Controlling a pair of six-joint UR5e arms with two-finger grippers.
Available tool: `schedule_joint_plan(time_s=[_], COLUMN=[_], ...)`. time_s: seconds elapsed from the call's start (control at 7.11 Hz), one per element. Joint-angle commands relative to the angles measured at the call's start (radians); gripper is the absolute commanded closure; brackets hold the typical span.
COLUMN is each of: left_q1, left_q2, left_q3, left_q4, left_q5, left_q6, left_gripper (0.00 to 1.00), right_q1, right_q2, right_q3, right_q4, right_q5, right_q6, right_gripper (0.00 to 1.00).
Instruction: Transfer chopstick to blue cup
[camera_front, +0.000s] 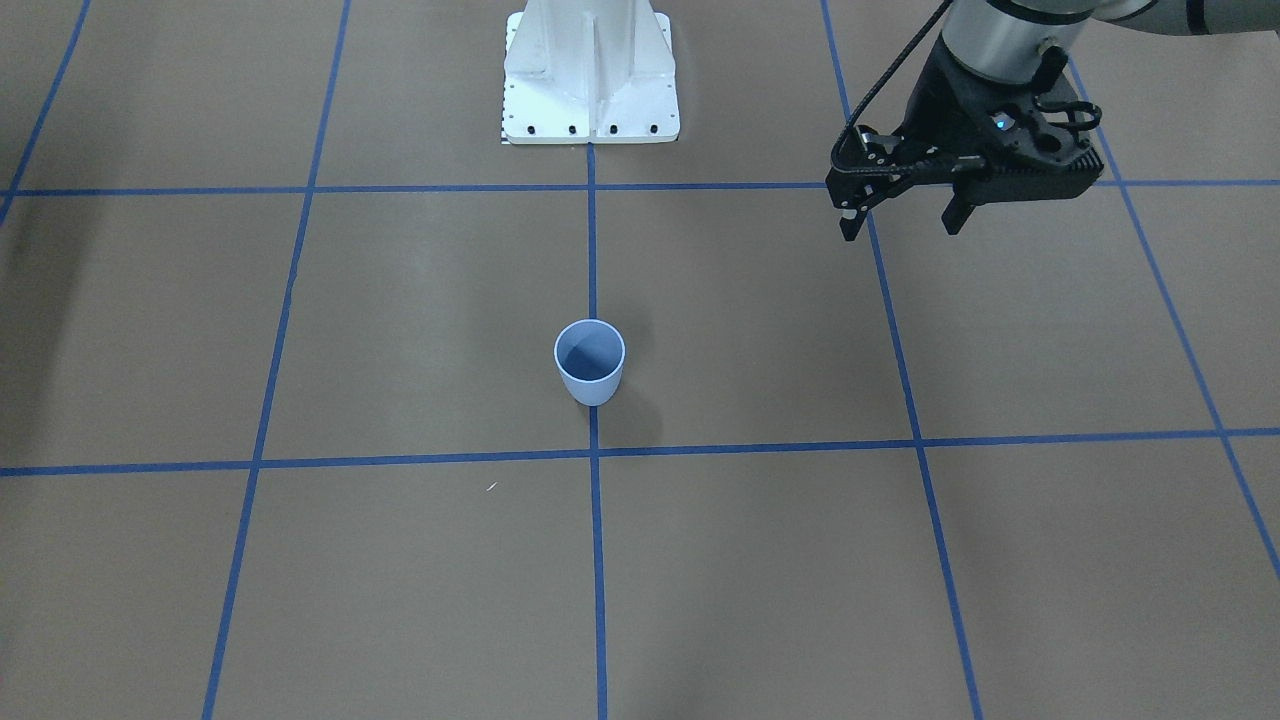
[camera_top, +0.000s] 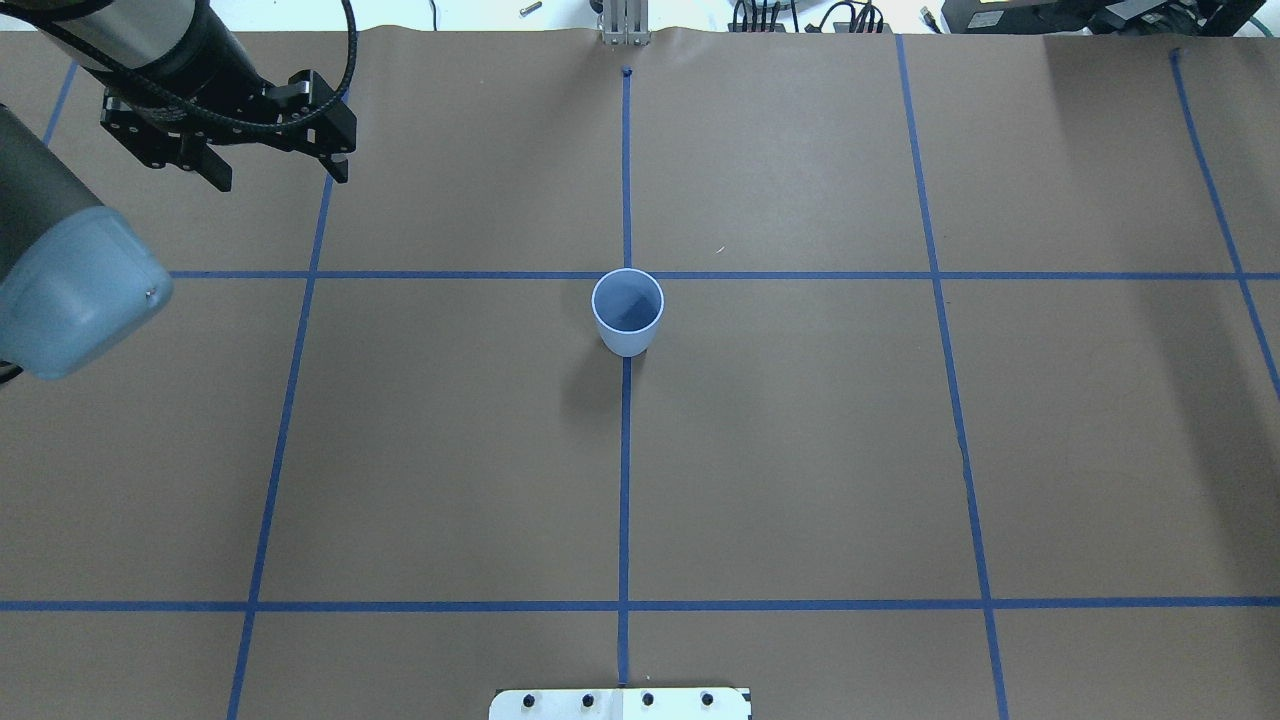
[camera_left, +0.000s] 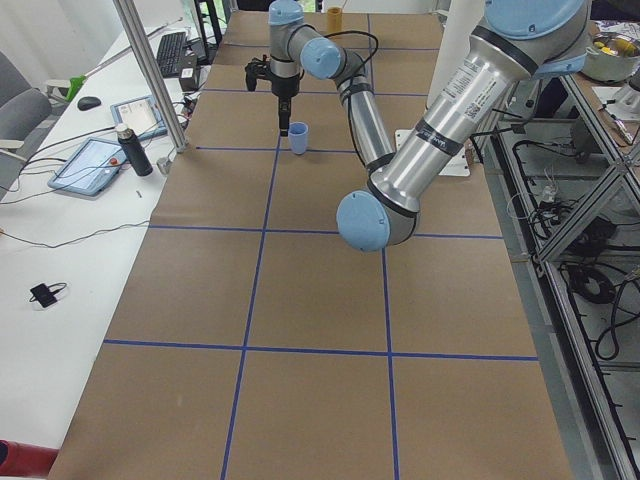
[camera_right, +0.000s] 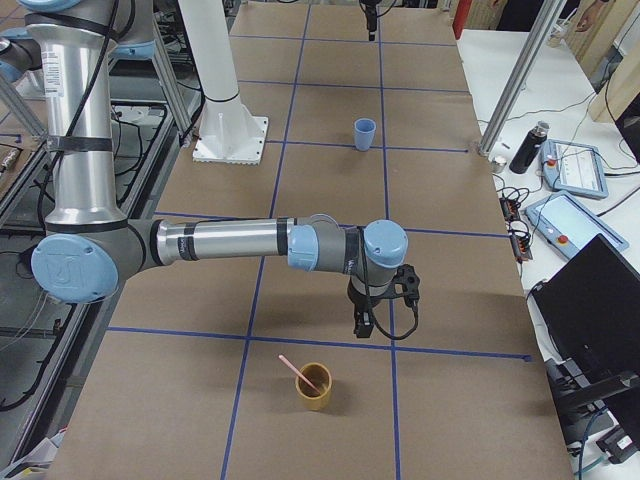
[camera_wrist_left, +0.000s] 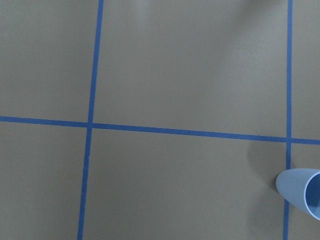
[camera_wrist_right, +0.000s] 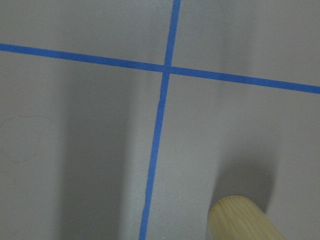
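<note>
The chopstick leans in a tan cup at the end of the table on the robot's right, with its upper end poking out past the rim. It is well apart from the blue cup, which stands upright and empty at the table's middle, on a blue tape line.

The right gripper hangs over the table near the tan cup, on the side toward the blue cup. Only the side view shows it, so I cannot tell whether its fingers are spread or pressed together. The left gripper hovers out on the robot's left with its fingers spread and nothing between them, well apart from the blue cup.

The step in hand looks like the reach for the pickup, with the chopstick not yet grasped. The next move probably calls for the right gripper to come over the free end, pinch the thin stick squarely and draw it out along its lean so the tan cup does not tip.
</note>
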Motion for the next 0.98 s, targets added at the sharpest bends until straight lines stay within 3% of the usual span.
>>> schedule_joint_plan(time_s=[0.0,0.42,0.84], left_q1=[-0.001,0.002,0.002], left_q2=[0.0,-0.002,-0.005], left_q3=[-0.001,0.005,0.007], left_q4=[0.004,0.004,0.004], left_q5=[0.0,0.002,0.002], left_q6=[0.002,0.002,0.002], left_gripper=[0.01,0.01,0.02], right_q1=[0.07,0.076,0.079], right_q2=[-0.05,-0.061,-0.069], right_q3=[0.001,0.012,0.026], right_q4=[-0.014,-0.219,-0.32], right_q5=[-0.047,-0.046,-0.046], right_q6=[-0.05,-0.052,-0.059], right_gripper=[0.0,0.0,0.0])
